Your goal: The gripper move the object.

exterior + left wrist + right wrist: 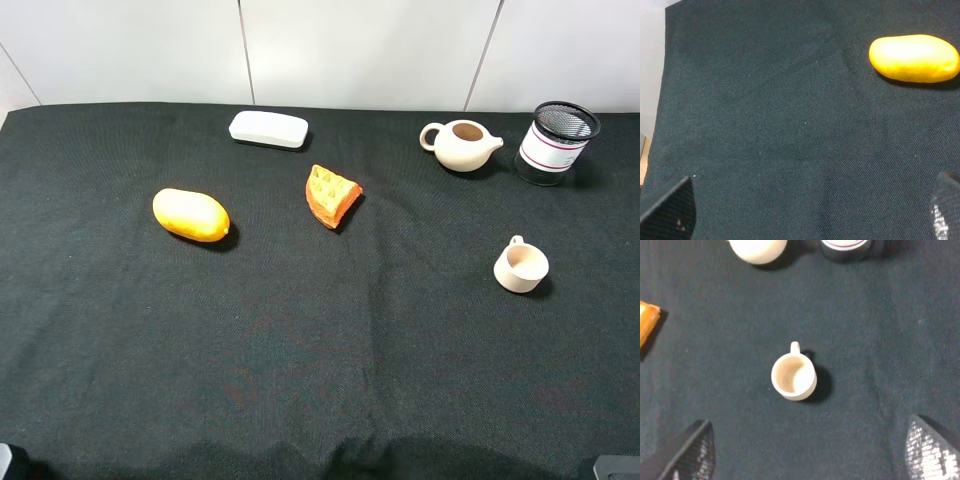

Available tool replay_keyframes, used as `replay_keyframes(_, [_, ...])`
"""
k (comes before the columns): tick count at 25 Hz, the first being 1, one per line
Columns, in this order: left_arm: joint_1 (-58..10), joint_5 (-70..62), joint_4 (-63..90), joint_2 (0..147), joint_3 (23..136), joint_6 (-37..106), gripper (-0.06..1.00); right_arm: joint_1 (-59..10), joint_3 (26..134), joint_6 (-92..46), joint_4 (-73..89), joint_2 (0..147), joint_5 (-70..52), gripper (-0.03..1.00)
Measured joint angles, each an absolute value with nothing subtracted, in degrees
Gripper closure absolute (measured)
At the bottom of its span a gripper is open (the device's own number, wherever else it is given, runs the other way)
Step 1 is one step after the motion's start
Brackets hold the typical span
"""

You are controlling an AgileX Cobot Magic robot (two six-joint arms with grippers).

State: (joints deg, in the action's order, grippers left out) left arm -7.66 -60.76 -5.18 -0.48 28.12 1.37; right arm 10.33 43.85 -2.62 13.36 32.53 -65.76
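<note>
The black wire-mesh pen cup (556,143) with a white, red-edged band stands upright at the far right of the black cloth. Only its base shows at the edge of the right wrist view (845,246). My right gripper (810,450) is open and empty, its fingers spread wide over the cloth on the near side of a beige cup, well short of the pen cup. My left gripper (807,215) is open and empty over bare cloth near the table's left side. In the exterior high view only slivers of the arms show at the bottom corners.
A cream teapot (463,146) stands just left of the pen cup. A beige cup with a handle (521,266) sits nearer the front, seen from above in the right wrist view (793,376). An orange wedge (331,195), a yellow fruit (190,215) and a white case (268,129) lie further left.
</note>
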Motion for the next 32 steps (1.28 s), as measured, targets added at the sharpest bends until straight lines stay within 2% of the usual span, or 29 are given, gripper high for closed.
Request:
replay_keyframes(6, [-7.66,-60.75,-5.18,-0.48,28.12,1.37,-0.05,10.33,34.95,-2.62,12.24,18.68,-62.29,0.39])
replay_keyframes(21, [-7.66,-60.75,-5.18,-0.48,28.12,1.37,-0.05,10.33,28.7,-2.62,7.86,0.85,-58.09,0.39])
replay_keyframes(32, [-7.66,-60.75,-5.18,-0.48,28.12,1.37,-0.05,10.33,28.7,-4.76,5.95,-0.25,-58.31,0.39])
